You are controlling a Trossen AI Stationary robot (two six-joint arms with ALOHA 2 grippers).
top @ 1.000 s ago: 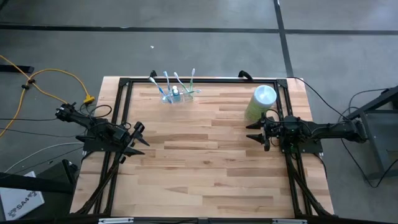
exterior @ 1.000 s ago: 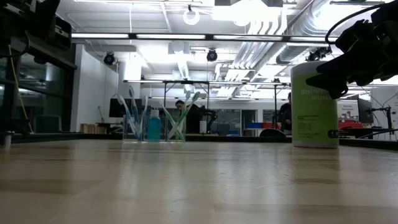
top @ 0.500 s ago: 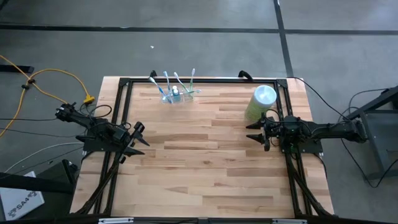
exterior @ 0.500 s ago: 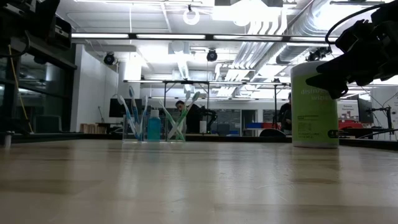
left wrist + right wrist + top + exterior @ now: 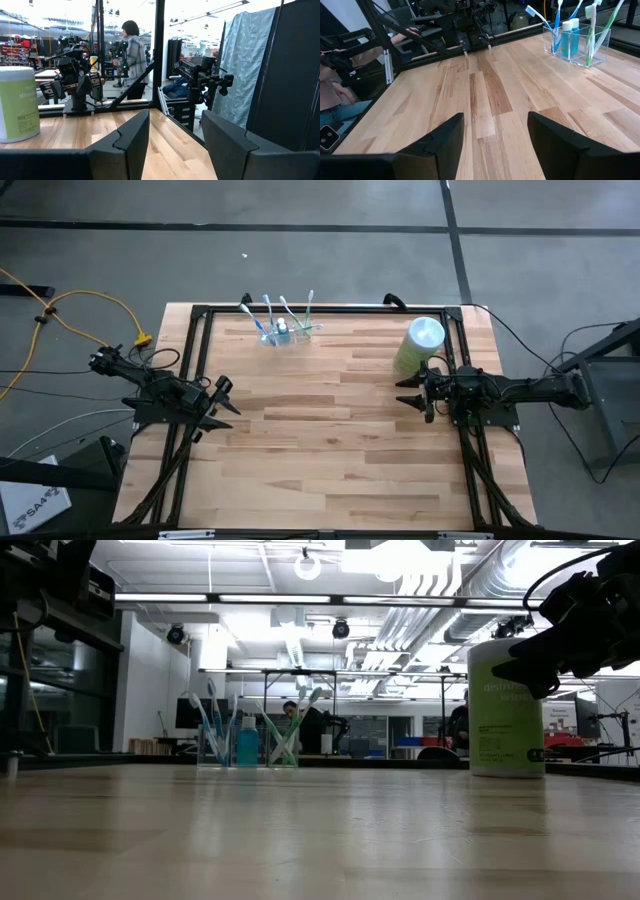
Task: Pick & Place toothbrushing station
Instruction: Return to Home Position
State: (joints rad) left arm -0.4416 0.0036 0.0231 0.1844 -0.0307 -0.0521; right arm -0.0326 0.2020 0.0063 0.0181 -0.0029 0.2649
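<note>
all unmoved: toothbrushes [image 5: 591, 30] in toothbrushing station [image 5: 581, 59]

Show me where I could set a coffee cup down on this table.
The widest bare wood is the middle of the table, between the left gripper and the right gripper, and the whole near half. It is crowded at the far edge around the toothbrushing station and where the green canister stands beside the right gripper.

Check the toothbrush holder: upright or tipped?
Upright, loaded. The toothbrushing station stands on the table, toothbrushes and a blue bottle poking up from it.
</note>
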